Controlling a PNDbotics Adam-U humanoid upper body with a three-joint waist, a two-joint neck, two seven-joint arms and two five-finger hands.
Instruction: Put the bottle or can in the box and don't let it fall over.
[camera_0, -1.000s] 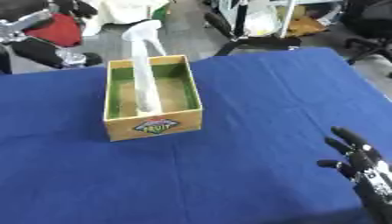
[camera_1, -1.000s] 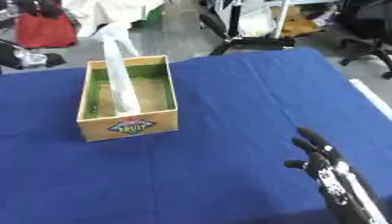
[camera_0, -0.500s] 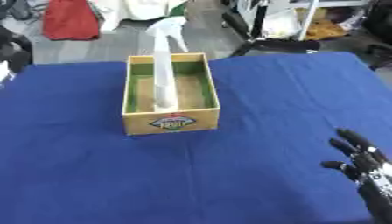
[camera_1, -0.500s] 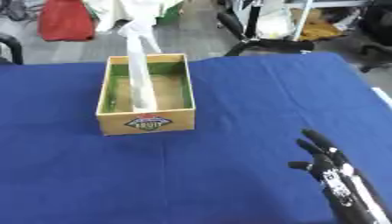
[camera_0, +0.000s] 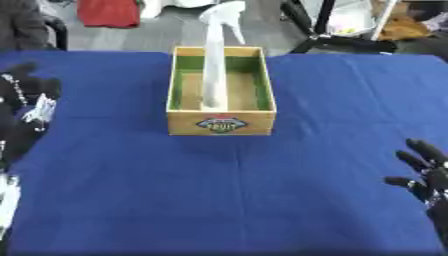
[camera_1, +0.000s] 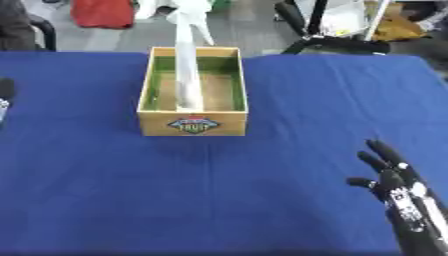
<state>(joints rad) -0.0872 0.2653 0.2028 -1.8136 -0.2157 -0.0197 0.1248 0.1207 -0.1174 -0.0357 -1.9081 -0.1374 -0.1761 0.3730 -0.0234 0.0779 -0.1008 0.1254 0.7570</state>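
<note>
Bottle in box, upright; task looks done.

Nearest, at the lower right corner: right hand (camera_1: 398, 187), fingers straight and spread, holding nothing, well apart from the box. At the left edge, a little farther back: left hand (camera_0: 26, 107), fingers likewise apart and relaxed, touching nothing, resting above the blue worktop (camera_0: 227, 190). Farther on, mid-worktop: wooden box (camera_0: 221, 123) with green inner walls and a diamond-shaped label on its near face. Inside it, toward the left and near side: pale spray bottle (camera_0: 214, 65), standing on end, trigger head rising well above the far rim, not leaning on any wall as far as can be told. Judged from this: placement complete, no hand on the bottle, nothing left but to keep clear of the box.
</note>
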